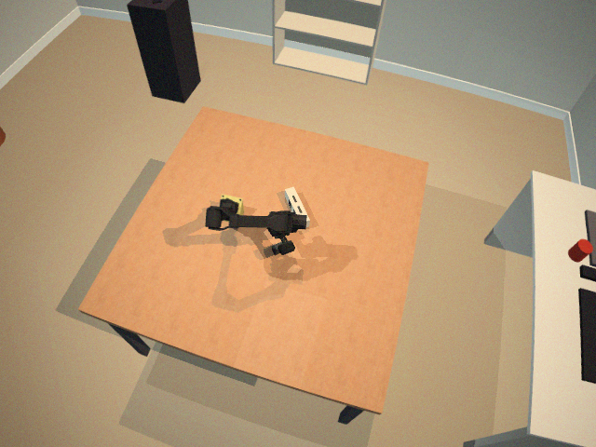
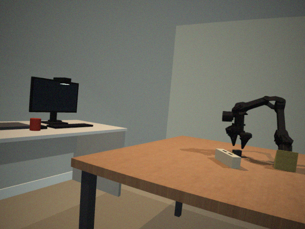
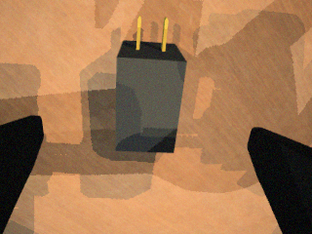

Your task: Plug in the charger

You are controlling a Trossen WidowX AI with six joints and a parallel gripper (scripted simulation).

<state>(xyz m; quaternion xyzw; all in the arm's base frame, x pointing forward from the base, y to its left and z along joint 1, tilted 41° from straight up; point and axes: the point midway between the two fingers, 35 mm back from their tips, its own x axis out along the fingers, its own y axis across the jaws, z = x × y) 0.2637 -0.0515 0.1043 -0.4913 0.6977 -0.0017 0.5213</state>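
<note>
The charger [image 3: 148, 104] [image 2: 237, 152] is a dark block lying on the table, its two gold prongs pointing to the top of the wrist view. In the top view the gripper mostly hides it. The white power strip [image 1: 293, 197] [image 2: 227, 159] stands beside it with two dark outlets on top; the arm covers one end in the top view, and it is out of the wrist view. My gripper [image 2: 238, 147] [image 3: 148, 132] is open and empty, above the charger. The fingers stand on either side of the charger in the wrist view, with the charger left of centre.
A yellow-green block [image 1: 234, 197] [image 2: 285, 161] stands by the arm's base on the wooden table [image 1: 307, 336] [image 2: 157, 162]. A separate white desk [image 1: 553, 336] [image 2: 103, 128] holds a red cup [image 1: 579, 250] [image 2: 35, 124] and a monitor [image 2: 53, 96].
</note>
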